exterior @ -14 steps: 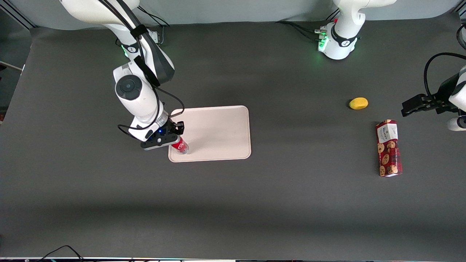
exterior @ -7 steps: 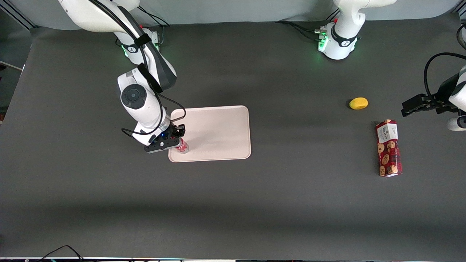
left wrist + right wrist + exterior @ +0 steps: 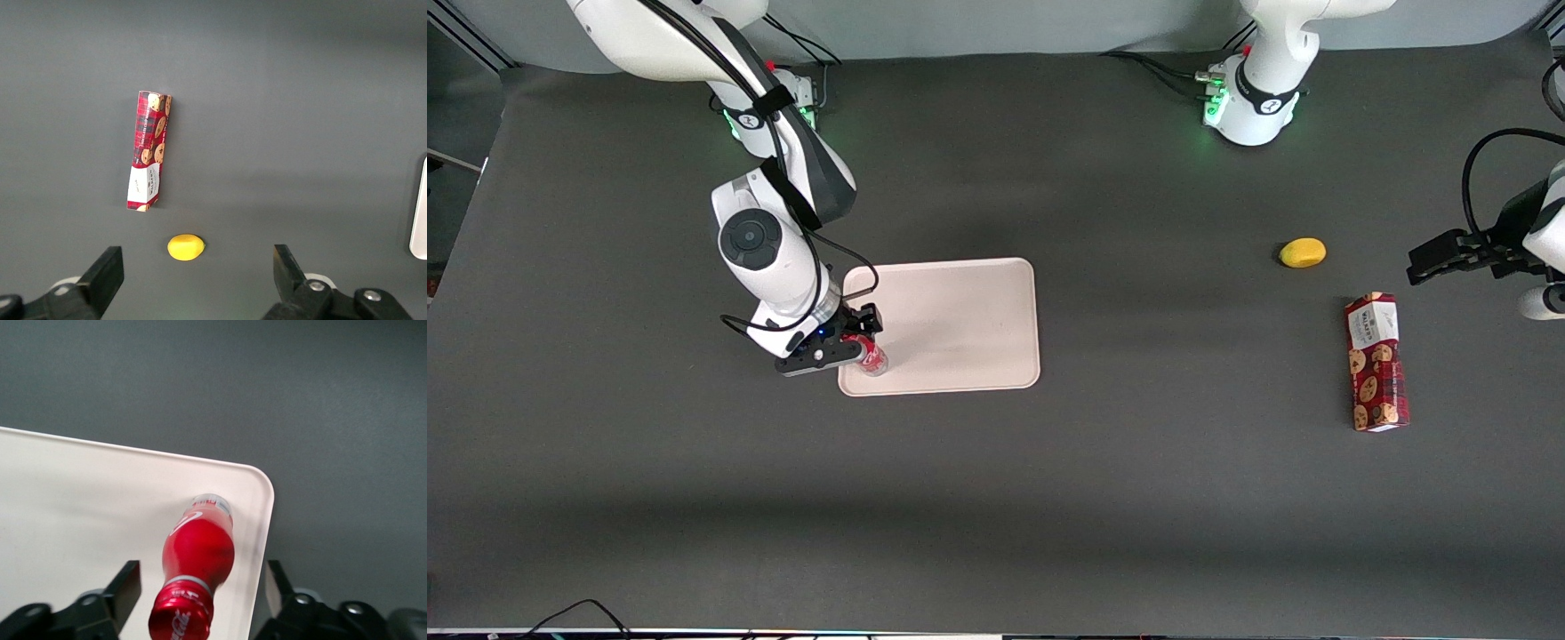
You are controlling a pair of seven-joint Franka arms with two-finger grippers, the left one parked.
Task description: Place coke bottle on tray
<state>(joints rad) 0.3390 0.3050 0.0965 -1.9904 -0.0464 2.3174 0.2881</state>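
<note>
- The coke bottle (image 3: 195, 567) stands on its clear base on the tray (image 3: 73, 507), tucked into the tray's corner that is nearest the front camera and toward the working arm's end of the table. Its base sits just beside the low rim there.
- The gripper (image 3: 200, 587) hangs right over it, fingers (image 3: 125, 583) spread wide with daylight on both sides of the red cap; it grips nothing.
- From the front the bottle (image 3: 869, 356) peeks out beside the gripper (image 3: 845, 342), just inside the tray (image 3: 960, 320) edge.
- First worry, as I see it: the bottle is slim and tall for its small base, so a finger brushing the cap as the arm lifts could topple it.
- So close to the rim, a topple toward the working arm's end would likely roll it off onto the table (image 3: 996, 498).
- It seems to lean a touch in the wrist view, though I cannot tell whether that is just the camera angle.
- A straight lift looks safest to me; any sideways drift is the risk.
- The cookie box (image 3: 1376, 363) and the yellow lemon-like thing (image 3: 1303, 252) lie well apart, toward the parked arm's end, and pose no trouble.
</note>
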